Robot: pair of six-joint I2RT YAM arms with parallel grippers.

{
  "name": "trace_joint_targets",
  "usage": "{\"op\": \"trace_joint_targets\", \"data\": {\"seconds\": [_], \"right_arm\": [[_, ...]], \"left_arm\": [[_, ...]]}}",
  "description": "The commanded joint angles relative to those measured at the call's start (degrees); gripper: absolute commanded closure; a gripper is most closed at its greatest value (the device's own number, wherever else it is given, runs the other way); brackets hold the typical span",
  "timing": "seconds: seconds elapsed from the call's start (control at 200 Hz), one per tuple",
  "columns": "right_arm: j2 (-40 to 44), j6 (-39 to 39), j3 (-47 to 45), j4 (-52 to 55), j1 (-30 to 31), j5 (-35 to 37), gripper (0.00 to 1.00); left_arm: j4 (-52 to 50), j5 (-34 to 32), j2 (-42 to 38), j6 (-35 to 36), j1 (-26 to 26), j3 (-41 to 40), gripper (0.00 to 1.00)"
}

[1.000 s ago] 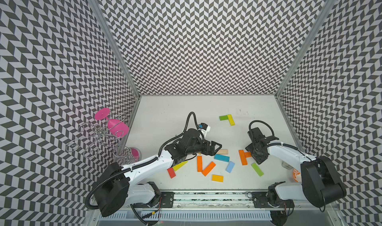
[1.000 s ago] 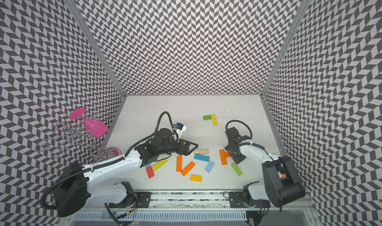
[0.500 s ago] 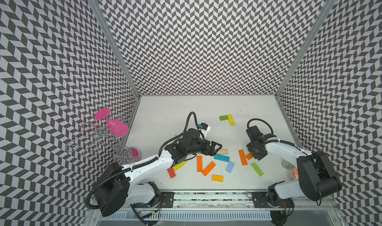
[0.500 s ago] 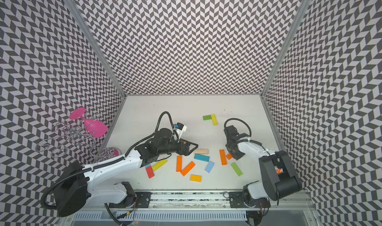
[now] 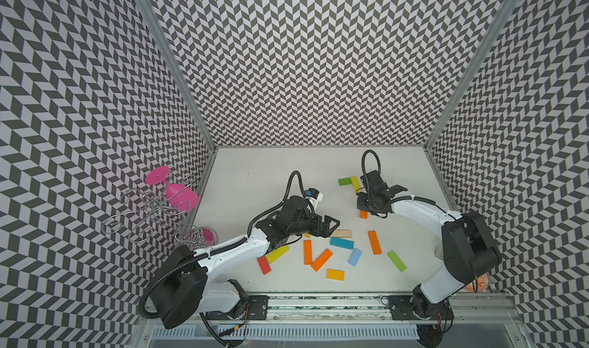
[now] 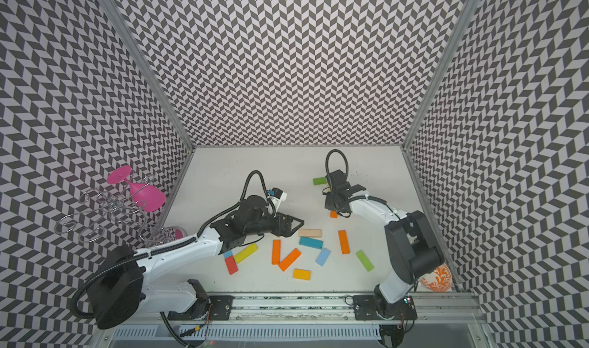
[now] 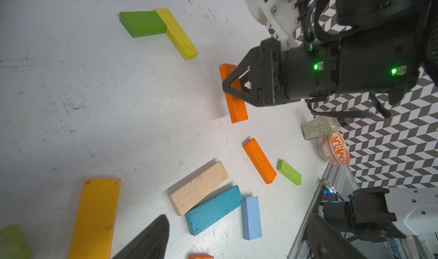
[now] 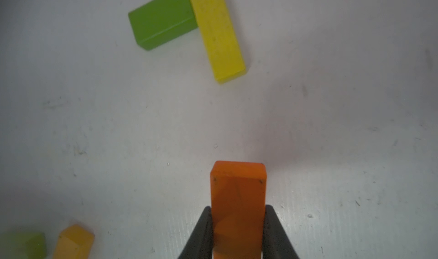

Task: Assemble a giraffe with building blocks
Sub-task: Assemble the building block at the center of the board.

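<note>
Right jaws clamp an orange block (image 8: 237, 198) over the desk's (image 5: 255, 177) right half, near the touching green block (image 8: 163, 18) and yellow block (image 8: 218, 32). Left jaws stand apart beside the wooden block (image 5: 341, 233). A grain-filled jar (image 7: 320, 127) and a patterned bowl (image 6: 436, 278) sit by the right wall. Bare desk stretches toward the back.

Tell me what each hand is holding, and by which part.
The right hand pinches an orange block across its long sides, one end poking out. The left hand holds nothing.
</note>
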State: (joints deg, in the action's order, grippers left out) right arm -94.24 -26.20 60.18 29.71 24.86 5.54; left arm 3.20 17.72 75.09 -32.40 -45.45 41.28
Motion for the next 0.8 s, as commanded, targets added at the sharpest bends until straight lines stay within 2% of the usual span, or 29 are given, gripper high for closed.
{"op": "trace_joint_targets", "data": {"seconds": [0.0, 0.285, 0.501, 0.571, 0.686, 0.796], "right_arm": [[-0.15, 12.2, -0.49, -3.88, 0.11, -4.03, 0.87], [-6.86, 21.13, 4.13, -2.21, -0.57, -0.18, 0.86], [-10.17, 22.44, 6.61, -1.88, -2.35, 2.37, 0.84], [-10.48, 22.41, 6.87, -1.9, -2.83, 2.78, 0.79], [-10.43, 22.33, 6.8, -1.65, -3.45, 2.38, 0.59], [-8.12, 22.27, 5.77, -2.07, -4.12, 0.33, 0.49]], "left_arm": [[1.88, 0.92, 0.43, 0.91, 0.41, 1.38, 0.08], [2.52, 2.04, 1.98, 1.21, 1.03, 2.14, 0.08], [2.6, 2.6, 2.17, 1.52, 1.59, 2.26, 0.08], [2.27, 2.72, 2.02, 1.8, 1.85, 2.37, 0.08], [1.91, 2.93, 1.73, 2.24, 2.42, 2.36, 0.08], [2.03, 3.12, 1.33, 2.4, 2.93, 2.07, 0.08]]}}
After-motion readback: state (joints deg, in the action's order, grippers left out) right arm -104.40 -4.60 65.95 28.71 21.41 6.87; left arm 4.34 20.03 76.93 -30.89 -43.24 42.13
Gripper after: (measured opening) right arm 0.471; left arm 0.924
